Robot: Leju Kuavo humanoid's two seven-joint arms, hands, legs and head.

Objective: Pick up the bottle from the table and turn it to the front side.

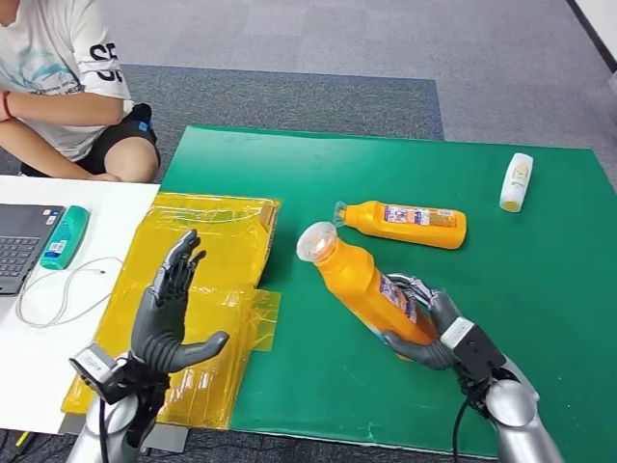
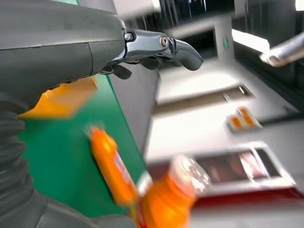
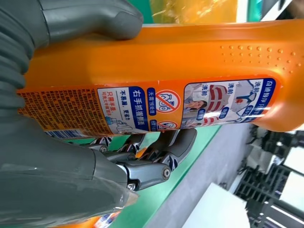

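My right hand [image 1: 429, 328] grips an orange bottle [image 1: 363, 285] by its lower body and holds it tilted above the green mat [image 1: 509, 280], clear cap end up and toward the left. The right wrist view shows the printed label on this bottle [image 3: 172, 71], with my thumb on one side and my fingers [image 3: 157, 156] wrapped round the other. A second orange bottle [image 1: 404, 224] lies on its side on the mat just beyond. My left hand [image 1: 171, 309] is raised over the yellow bag, palm open, fingers [image 2: 161, 47] spread and holding nothing.
A yellow plastic bag [image 1: 203, 280] lies across the mat's left edge and the white table [image 1: 43, 357]. A small white bottle [image 1: 517, 181] lies at the mat's far right. A laptop [image 1: 18, 246], a teal bottle [image 1: 64, 237] and a white cable sit at left. A person [image 1: 66, 87] sits behind.
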